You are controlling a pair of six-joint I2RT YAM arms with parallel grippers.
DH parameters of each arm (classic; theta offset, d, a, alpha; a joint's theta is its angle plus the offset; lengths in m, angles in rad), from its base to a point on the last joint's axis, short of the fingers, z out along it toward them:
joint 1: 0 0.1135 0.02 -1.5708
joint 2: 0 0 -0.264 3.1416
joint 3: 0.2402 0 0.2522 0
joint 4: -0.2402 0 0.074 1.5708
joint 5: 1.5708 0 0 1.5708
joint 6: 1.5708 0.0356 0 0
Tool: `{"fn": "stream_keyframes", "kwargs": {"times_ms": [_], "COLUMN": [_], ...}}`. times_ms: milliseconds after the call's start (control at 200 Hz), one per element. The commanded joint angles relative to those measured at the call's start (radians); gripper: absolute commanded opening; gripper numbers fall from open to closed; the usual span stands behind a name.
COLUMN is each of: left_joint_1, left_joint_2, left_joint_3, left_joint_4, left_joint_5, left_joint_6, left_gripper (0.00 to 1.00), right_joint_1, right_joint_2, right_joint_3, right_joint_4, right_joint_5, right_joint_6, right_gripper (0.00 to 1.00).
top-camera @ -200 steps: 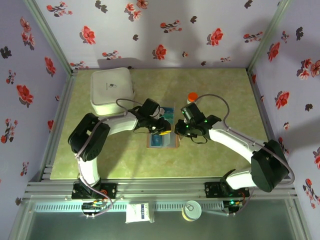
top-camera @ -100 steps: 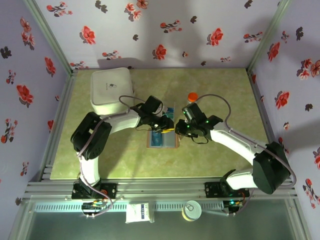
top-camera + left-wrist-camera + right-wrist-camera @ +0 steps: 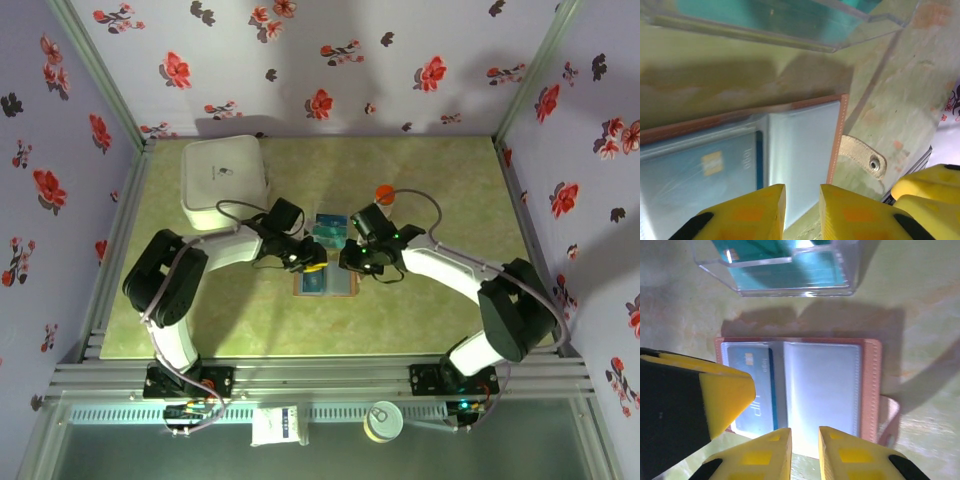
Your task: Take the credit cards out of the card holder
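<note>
My left jaws and my right jaws are both narrow, a slit apart, with nothing between them. They hang over the holder (image 3: pixel 825 385), which lies open and flat at mid-worktop (image 3: pixel 440 310), just at 6 o'clock of the clear sleeve (image 3: pixel 785 270).

Seen from above, the holder's long axis runs 9 to 3 and its strap (image 3: pixel 890 415) points to 3. A blue card (image 3: pixel 752 390) sits in the 9 o'clock pocket, long axis 12 to 6, chip end toward 12.

As I judge it, the risks are these. The card lies under slick film, so my tips may skid off it. With nothing pinning the holder, a pull may drag or fold it. My two wrists are close enough to knock each other, or the sleeve.
</note>
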Motion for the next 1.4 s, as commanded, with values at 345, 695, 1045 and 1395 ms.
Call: {"fn": "stream_keyframes", "kwargs": {"times_ms": [345,695,1045,1395], "left_joint_1": [0.076,0.081,0.080,0.080], "left_joint_2": [-0.103,-0.053,-0.030,-0.028], "left_joint_3": [-0.116,-0.122,-0.140,-0.138], "left_joint_4": [-0.037,-0.068,-0.080,-0.089], "left_joint_5": [-0.033,-0.065,-0.076,-0.079], "left_joint_6": [0.064,0.102,0.112,0.114], "left_gripper": [0.19,0.09,0.08,0.08], "right_joint_1": [0.075,0.086,0.089,0.090], "right_joint_2": [0.188,0.241,0.271,0.281], "right_joint_3": [0.128,0.130,0.125,0.117], "right_joint_4": [0.096,0.144,0.139,0.113], "right_joint_5": [-0.084,-0.118,-0.115,-0.086], "right_joint_6": [0.043,0.068,0.069,0.056], "right_gripper": [0.22,0.25,0.25,0.25]}}
